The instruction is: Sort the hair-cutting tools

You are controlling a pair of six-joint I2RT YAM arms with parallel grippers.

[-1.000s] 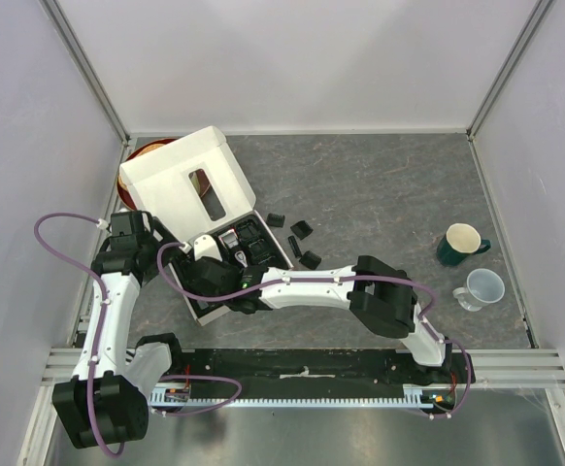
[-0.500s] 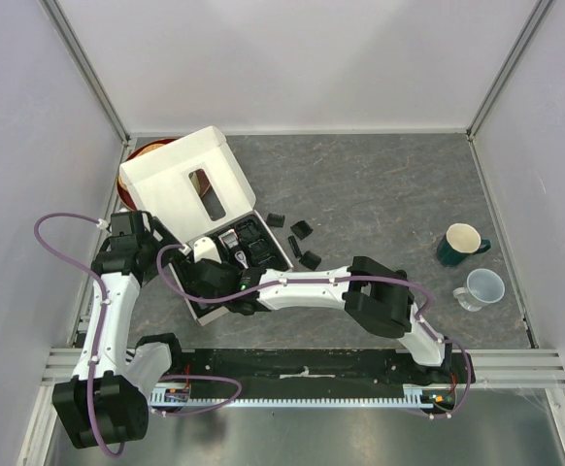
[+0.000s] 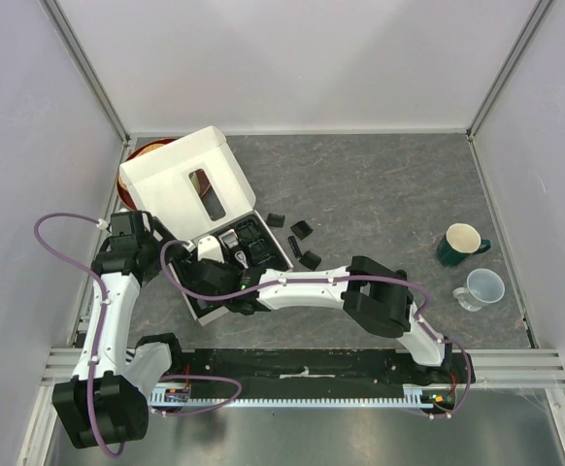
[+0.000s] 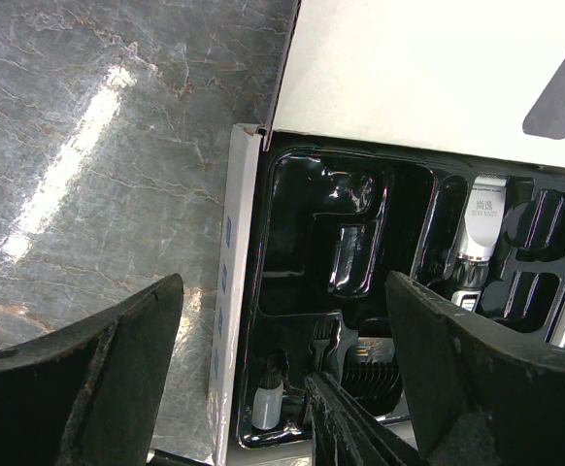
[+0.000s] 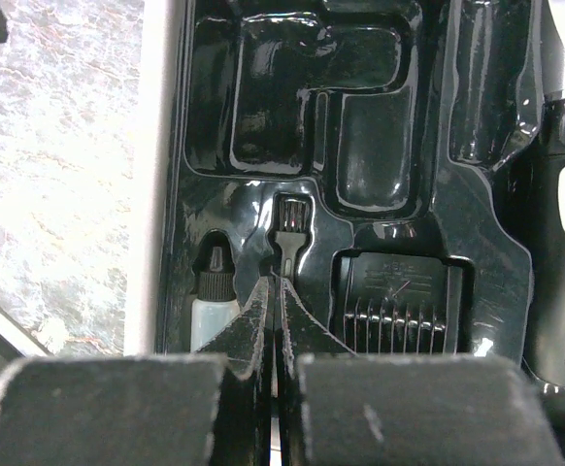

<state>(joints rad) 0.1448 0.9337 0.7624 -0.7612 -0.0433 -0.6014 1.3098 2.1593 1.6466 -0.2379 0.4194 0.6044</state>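
Observation:
The black tray (image 5: 360, 126) in the white box (image 3: 181, 184) holds the clipper (image 5: 564, 243), a comb guard (image 5: 404, 301), a small brush (image 5: 288, 228) and a small white bottle (image 5: 212, 301). My right gripper (image 5: 281, 282) is low over the tray's near-left corner, shut on the brush's handle. My left gripper (image 4: 282, 388) is open and empty above the box's left wall, and its view shows the clipper's silver head (image 4: 479, 228), the brush (image 4: 326, 340) and the right fingers (image 4: 360, 427). Four loose black pieces (image 3: 302, 230) lie right of the box. No cord shows.
The box lid stands open at the back left, with a reddish bowl (image 3: 145, 150) behind it. A dark green mug (image 3: 462, 243) and a clear cup (image 3: 483, 287) stand at the right. The right arm (image 3: 321, 283) stretches across the front of the table.
My right wrist has shifted very slightly over the tray. The left arm and the loose comb guards have not moved.

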